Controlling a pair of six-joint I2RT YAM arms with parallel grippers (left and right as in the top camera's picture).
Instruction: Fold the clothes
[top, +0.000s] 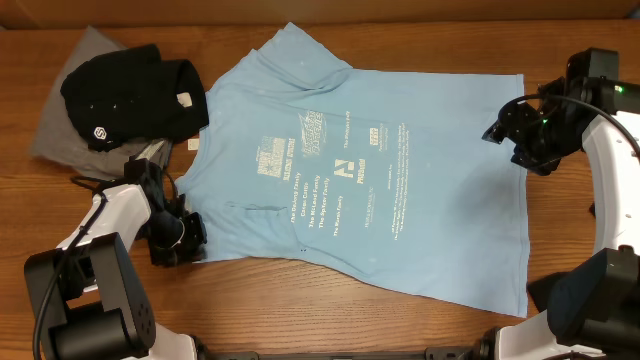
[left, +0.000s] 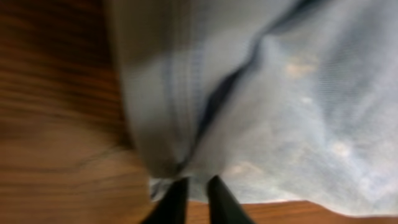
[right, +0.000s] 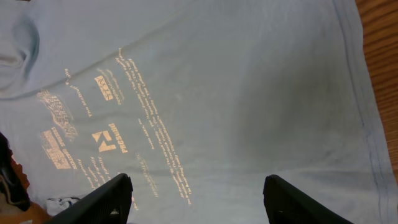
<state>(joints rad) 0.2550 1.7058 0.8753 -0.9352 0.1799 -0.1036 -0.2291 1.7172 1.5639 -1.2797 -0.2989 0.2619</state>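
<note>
left claw (left: 197, 182) tight on blue shirt (top: 420, 215)

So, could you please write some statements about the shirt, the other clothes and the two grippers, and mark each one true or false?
1. The T-shirt is light blue with print on it. True.
2. The right gripper is shut on the shirt's hem. False: its fingers are wide apart and hold nothing.
3. A black garment lies on a grey garment. True.
4. The T-shirt is folded in half. False: it lies spread out on the table.
5. The left gripper pinches fabric at the shirt's edge. True.
</note>
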